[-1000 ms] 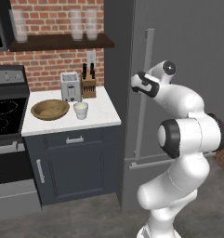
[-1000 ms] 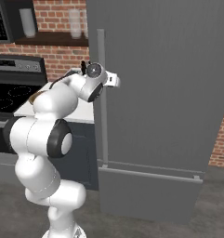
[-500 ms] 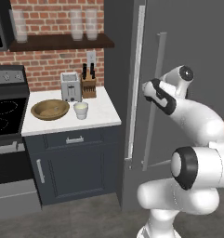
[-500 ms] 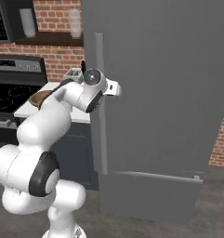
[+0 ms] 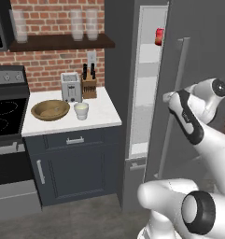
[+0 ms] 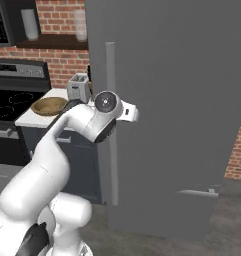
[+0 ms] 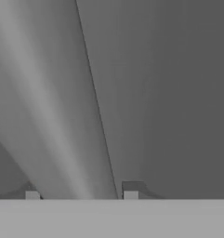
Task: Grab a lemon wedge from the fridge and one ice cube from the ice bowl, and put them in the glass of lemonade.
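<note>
At the fridge, right of the counter, the door now stands ajar — shelves reachable; the gripper straddles the bar handle, jaws loosening — grip uncertain.

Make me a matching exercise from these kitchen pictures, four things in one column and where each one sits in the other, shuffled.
Things:
1. bowl
2. red packet
3. clear glasses
4. fingers

Places:
A. on the wall shelf over the counter
B. either side of the fridge door's bar handle
C. on the white counter, left of the cup
D. high up inside the fridge

Pairs: 1-C, 2-D, 3-A, 4-B
</note>
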Controlling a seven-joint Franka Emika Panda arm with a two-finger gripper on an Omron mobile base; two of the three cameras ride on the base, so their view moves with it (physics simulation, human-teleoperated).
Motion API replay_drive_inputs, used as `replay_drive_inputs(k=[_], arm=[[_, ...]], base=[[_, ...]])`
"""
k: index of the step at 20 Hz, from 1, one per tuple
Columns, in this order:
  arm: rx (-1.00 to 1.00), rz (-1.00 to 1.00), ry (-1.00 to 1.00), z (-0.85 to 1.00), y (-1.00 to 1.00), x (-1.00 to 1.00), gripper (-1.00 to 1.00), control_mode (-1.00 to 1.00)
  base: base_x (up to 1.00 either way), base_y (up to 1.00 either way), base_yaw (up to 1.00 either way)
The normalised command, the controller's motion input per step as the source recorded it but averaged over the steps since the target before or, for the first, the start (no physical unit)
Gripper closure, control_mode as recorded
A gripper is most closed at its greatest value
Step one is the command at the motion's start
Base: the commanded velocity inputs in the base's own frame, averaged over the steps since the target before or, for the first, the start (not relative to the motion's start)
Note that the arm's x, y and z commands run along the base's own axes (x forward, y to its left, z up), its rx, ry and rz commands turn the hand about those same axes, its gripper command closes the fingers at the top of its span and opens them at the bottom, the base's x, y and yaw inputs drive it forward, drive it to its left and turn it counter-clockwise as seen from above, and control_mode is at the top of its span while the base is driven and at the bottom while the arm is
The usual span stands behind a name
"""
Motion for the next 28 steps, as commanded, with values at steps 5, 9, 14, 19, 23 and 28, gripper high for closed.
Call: replay_drive_inputs(k=[5,9,14,19,23,28], arm=[[0.07,0.0,0.0,0.23,-0.95,-1.0,1.0,-1.0],[0.06,0.0,0.0,0.33,-0.85,-0.99,1.0,-1.0],[0.03,0.0,0.0,0.52,-0.41,-0.66,1.0,-1.0],[0.0,0.0,0.0,0.62,-0.03,-0.5,-1.0,-1.0],[0.0,0.0,0.01,0.47,-0.17,-0.73,-1.0,-1.0],[-0.02,0.0,0.0,0.62,0.06,-0.67,-1.0,-1.0]], base=[[0.0,0.0,0.0],[0.0,0.0,0.0],[0.0,0.0,0.0],[0.0,0.0,0.0],[0.0,0.0,0.0],[0.0,0.0,0.0]])
